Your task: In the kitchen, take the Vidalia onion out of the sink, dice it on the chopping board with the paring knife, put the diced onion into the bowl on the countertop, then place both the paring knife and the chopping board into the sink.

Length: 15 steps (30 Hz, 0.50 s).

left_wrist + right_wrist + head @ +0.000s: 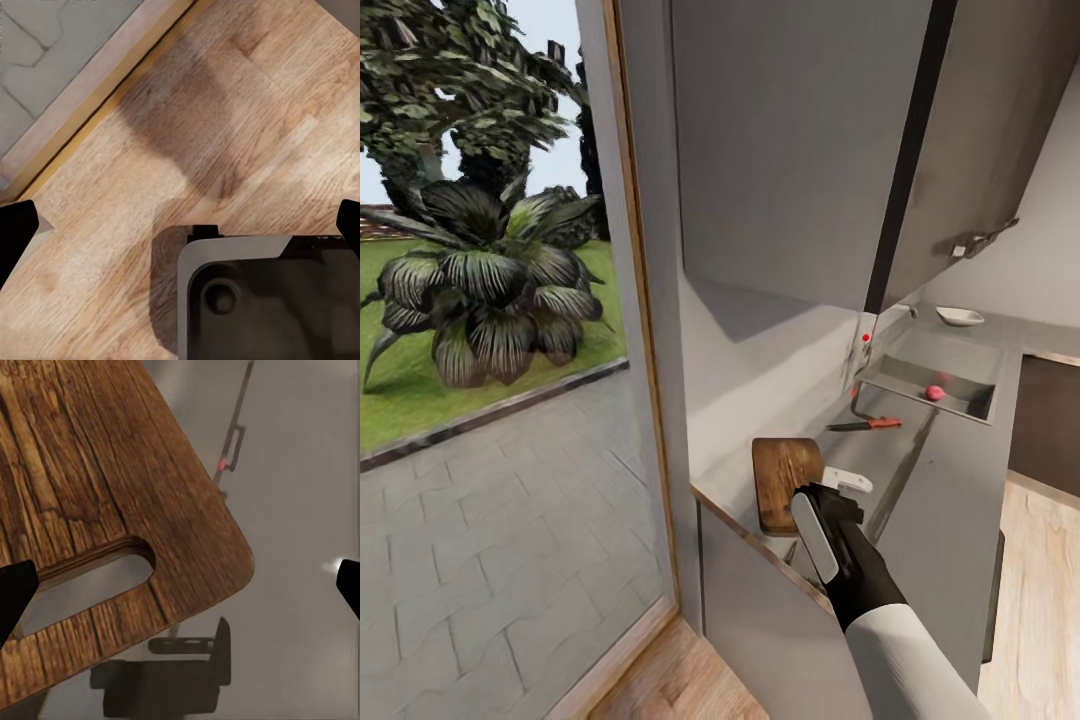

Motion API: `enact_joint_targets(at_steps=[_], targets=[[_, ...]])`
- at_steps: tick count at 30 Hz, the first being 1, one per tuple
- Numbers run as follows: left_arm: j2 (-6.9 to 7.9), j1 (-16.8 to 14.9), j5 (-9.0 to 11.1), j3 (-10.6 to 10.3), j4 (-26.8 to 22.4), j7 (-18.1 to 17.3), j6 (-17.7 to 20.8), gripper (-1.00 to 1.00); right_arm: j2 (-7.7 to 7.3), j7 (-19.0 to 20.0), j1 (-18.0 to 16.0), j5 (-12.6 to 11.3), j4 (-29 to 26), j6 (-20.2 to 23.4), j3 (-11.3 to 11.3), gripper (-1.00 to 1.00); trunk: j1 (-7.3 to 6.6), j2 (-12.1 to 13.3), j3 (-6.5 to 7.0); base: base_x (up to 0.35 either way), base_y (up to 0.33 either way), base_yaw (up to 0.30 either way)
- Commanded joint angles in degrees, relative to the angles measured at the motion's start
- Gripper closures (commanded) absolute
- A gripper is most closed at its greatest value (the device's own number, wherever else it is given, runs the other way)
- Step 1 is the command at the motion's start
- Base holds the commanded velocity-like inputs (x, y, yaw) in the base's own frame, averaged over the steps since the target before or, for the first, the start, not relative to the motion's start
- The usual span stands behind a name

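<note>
The brown chopping board point(782, 478) lies on the near end of the grey countertop point(940, 490). My right gripper point(832, 503) hovers open at the board's right edge. In the right wrist view the board point(97, 487) with its handle slot lies under the gripper point(180, 589), whose jaws stand wide apart. The red-handled paring knife point(868, 424) rests on the counter beyond the board. Farther on, the pinkish Vidalia onion point(935, 393) sits in the sink point(905, 378). The white bowl point(960, 316) stands behind the sink. My left gripper point(180, 225) is open over the wood floor.
A chrome tap point(864, 350) with a red dot stands at the sink's left side. Wall cabinets point(860, 140) hang low over the counter. A glass door point(490, 350) to a patio and plants is at left. The robot's base point(270, 300) sits on the floor under the left gripper.
</note>
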Motion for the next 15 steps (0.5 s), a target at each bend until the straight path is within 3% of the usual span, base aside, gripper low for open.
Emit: enact_joint_targets(at_steps=[1, 8, 15], targets=[[0.00, 0.02, -0.04, 0.06, -0.09, -0.03, -0.07, -1.00, 0.00, -0.46, -0.06, -0.38, -0.04, 0.20, 0.02, -1.00, 0.04, -0.12, -0.14, 0.042, 0.067, 0.000], [0.01, 0.02, -0.07, 0.06, -0.09, -0.03, -0.07, -1.00, 0.00, -1.28, -0.06, -0.42, 0.01, 0.20, -0.09, -1.00, 0.04, -0.12, -0.29, 0.128, 0.108, 0.000], [0.01, 0.02, -0.05, 0.06, -0.09, -0.03, -0.07, -1.00, 0.00, -1.60, -0.06, -0.52, 2.77, -1.27, -0.17, -1.00, 0.04, -0.12, -0.45, 0.019, 0.008, 0.000]])
